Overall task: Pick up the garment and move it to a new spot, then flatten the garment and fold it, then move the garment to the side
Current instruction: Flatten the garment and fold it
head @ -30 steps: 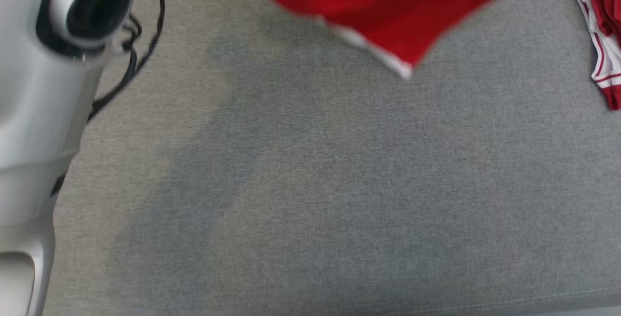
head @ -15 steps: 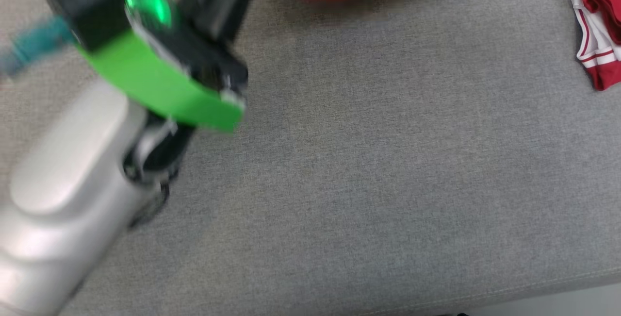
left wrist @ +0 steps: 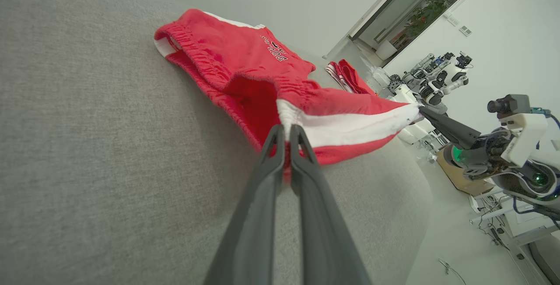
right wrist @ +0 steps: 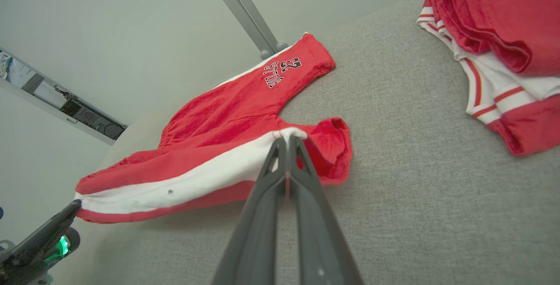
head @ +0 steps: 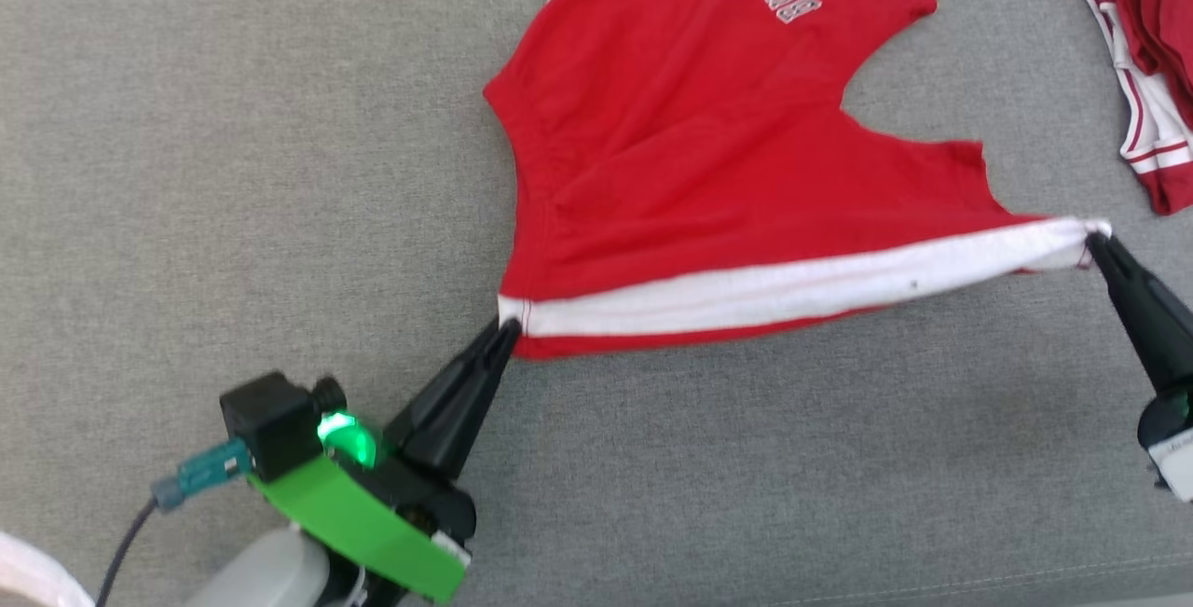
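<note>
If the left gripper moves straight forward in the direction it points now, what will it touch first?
The red shorts: the left gripper is shut on their white-striped corner, so more of the cloth probably lies directly ahead.

Shorts (head: 690, 150) on cushion (head: 280, 122); clothes pile (head: 1151, 48) to right.

"BULLS" and "23" on the red shorts (head: 690, 150)

Red-and-white clothes pile (head: 1151, 75) rests on the grey cushion (head: 233, 122).
</note>
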{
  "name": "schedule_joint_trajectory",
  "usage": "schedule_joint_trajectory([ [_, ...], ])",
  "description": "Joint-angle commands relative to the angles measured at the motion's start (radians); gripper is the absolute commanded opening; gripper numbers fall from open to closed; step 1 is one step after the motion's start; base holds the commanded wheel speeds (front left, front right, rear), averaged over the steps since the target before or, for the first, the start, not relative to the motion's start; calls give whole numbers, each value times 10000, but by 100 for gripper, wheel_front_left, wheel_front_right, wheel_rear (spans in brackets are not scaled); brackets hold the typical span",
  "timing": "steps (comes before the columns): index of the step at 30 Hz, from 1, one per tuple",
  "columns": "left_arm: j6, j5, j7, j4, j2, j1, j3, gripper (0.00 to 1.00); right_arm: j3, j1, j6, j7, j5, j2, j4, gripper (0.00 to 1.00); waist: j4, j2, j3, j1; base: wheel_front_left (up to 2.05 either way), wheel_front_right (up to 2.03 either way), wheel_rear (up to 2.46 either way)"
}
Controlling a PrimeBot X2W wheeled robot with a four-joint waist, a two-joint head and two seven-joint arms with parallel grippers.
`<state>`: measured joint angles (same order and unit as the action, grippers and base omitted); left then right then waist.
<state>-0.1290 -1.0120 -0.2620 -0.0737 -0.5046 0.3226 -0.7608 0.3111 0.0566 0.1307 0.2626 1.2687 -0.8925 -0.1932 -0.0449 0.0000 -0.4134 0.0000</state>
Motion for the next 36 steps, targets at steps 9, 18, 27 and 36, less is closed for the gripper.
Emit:
schedule_joint_trajectory([
  [9,-29,205,-14,-333,-687,-1397,-278,0,-683,-1725,-3,-384,602,-797,-1166,0,355,0,656,0,0,0,0],
  [18,-29,-1257,889,-645,-449,-140,127,0,-1022,-176,-3,-1490,545,-957,-1013,0,835,0,374,0,0,0,0],
  [27,-30,-2454,2105,434,388,2347,146,0,-571,3128,-3,-3471,478,-774,185,0,1482,0,-556,0,0,0,0],
  [36,-30,-3282,2749,1752,1022,4084,389,0,62,6529,-2,-5171,-131,-319,1986,0,1951,0,-1435,0,0,0,0],
])
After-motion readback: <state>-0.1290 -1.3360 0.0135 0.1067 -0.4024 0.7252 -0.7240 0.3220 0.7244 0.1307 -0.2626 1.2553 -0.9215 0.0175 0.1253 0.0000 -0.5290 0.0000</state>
